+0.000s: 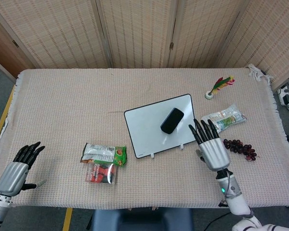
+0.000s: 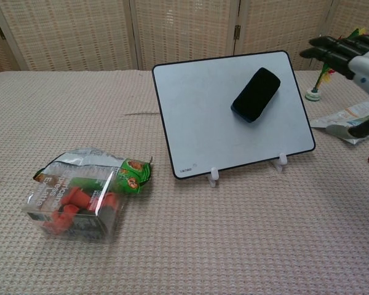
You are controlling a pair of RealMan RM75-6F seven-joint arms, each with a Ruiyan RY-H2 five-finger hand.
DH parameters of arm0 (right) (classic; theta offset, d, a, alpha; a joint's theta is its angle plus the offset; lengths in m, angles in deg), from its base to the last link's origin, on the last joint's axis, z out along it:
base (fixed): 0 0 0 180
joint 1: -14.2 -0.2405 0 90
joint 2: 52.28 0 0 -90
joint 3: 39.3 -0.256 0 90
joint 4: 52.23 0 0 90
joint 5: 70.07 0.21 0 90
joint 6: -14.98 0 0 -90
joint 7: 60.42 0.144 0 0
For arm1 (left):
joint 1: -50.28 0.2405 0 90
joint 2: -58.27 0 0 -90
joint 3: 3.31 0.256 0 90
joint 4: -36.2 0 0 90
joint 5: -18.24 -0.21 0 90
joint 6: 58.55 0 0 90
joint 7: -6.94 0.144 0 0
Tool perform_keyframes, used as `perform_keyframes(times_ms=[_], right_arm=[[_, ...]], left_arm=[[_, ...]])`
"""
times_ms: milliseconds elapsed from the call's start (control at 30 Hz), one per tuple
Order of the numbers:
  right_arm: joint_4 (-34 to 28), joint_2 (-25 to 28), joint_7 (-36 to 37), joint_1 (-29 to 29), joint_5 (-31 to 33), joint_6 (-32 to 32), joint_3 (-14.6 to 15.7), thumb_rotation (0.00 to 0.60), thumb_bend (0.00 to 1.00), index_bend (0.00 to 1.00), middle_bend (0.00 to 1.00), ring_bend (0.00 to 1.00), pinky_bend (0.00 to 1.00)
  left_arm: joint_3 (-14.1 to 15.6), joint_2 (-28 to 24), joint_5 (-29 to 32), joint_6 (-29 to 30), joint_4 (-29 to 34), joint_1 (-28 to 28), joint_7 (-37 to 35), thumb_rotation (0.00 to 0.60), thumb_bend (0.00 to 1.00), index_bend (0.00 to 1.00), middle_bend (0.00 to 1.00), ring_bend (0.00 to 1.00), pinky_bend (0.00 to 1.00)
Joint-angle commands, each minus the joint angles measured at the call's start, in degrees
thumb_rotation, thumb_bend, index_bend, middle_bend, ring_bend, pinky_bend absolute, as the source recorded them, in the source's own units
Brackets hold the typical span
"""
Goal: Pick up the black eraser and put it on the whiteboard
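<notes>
The black eraser (image 1: 172, 120) (image 2: 256, 94) lies flat on the whiteboard (image 1: 144, 127) (image 2: 197, 117), in its right half, with no hand touching it. My right hand (image 1: 211, 145) (image 2: 350, 55) hovers to the right of the board and nearer me, its fingers spread and nothing in it. At the table's near left corner my left hand (image 1: 17, 168) rests with its fingers apart and holds nothing; the chest view does not show it.
A clear box of red pieces with a green snack packet (image 1: 103, 161) (image 2: 80, 193) lies left of the board. To the right are a plastic bag (image 1: 223, 119), dark grapes (image 1: 238, 147) and a feathered shuttlecock (image 1: 219, 85).
</notes>
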Motion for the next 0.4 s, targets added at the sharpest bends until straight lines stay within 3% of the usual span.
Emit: perform_keyframes(times_ms=[33, 267, 400], right_arm=[[-2.9, 5.9, 5.6, 7.2, -2.2, -6.5, 5.4, 0.600, 0.27, 0.00, 0.00, 0.00, 0.00], [-1.6, 9.2, 10.5, 13.1, -5.8, -11.7, 9.0, 0.600, 0.27, 0.00, 0.00, 0.00, 0.00], [-1.5, 9.6, 11.4, 13.9, -6.5, -12.0, 8.5, 0.600, 0.27, 0.00, 0.00, 0.00, 0.00]], left_arm=[[-0.6, 0.8, 0.7, 0.4, 0.0, 0.3, 2.1, 0.600, 0.11, 0.03, 0.01, 0.00, 0.00], [-1.1, 2.4, 0.5, 1.8, -0.5, 0.7, 5.2, 0.600, 0.12, 0.01, 0.01, 0.00, 0.00], [-0.8, 2.5, -0.3, 2.2, -0.5, 0.8, 5.4, 0.600, 0.12, 0.00, 0.01, 0.00, 0.00]])
